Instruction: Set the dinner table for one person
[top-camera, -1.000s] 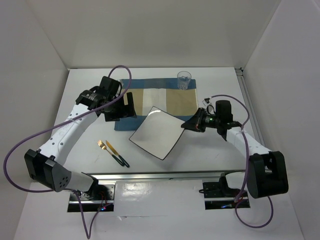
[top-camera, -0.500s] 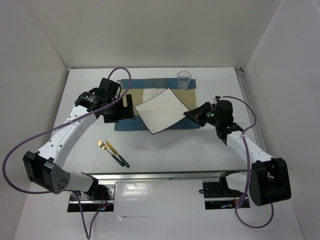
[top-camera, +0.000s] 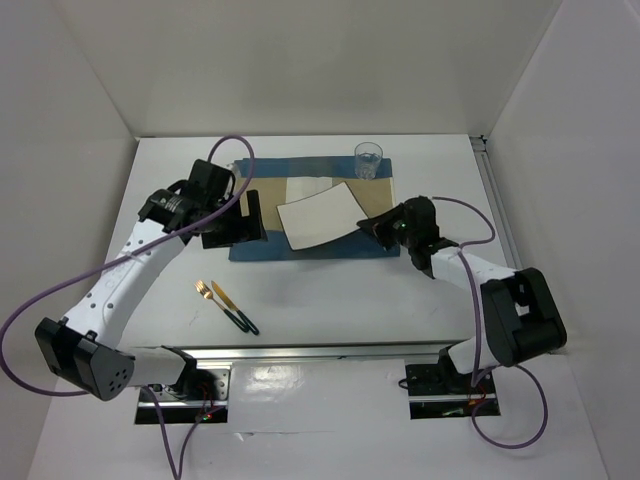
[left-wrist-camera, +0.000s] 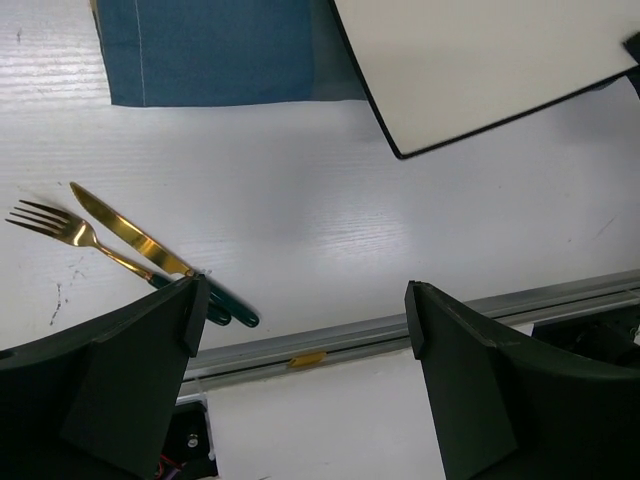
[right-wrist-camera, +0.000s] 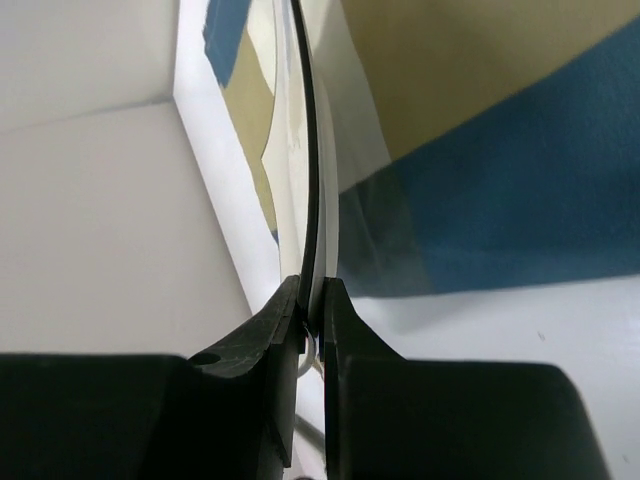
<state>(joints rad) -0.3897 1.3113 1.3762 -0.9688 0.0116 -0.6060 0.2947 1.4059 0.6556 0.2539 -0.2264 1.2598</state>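
My right gripper (top-camera: 372, 226) is shut on the corner of a square white plate with a dark rim (top-camera: 320, 214) and holds it over the blue-and-tan striped placemat (top-camera: 375, 205) on the white dinner table (top-camera: 330, 290). In the right wrist view the plate's edge (right-wrist-camera: 310, 180) runs upward from between my fingers, gripper point (right-wrist-camera: 312, 305). My left gripper (top-camera: 247, 215) is open and empty over the placemat's left end; in its wrist view (left-wrist-camera: 300, 315) it frames the plate (left-wrist-camera: 480, 60), the gold fork (left-wrist-camera: 60, 228) and the gold knife (left-wrist-camera: 130, 240).
A clear glass (top-camera: 368, 160) stands on the placemat's far right corner. The fork (top-camera: 206, 292) and knife (top-camera: 230, 305), both with dark green handles, lie on the table near the front left. A metal rail (top-camera: 330, 352) runs along the front edge.
My right gripper has carried the plate through the air from over the placemat's front edge back and slightly down, to above the placemat's middle. My left gripper has stayed over the left end.
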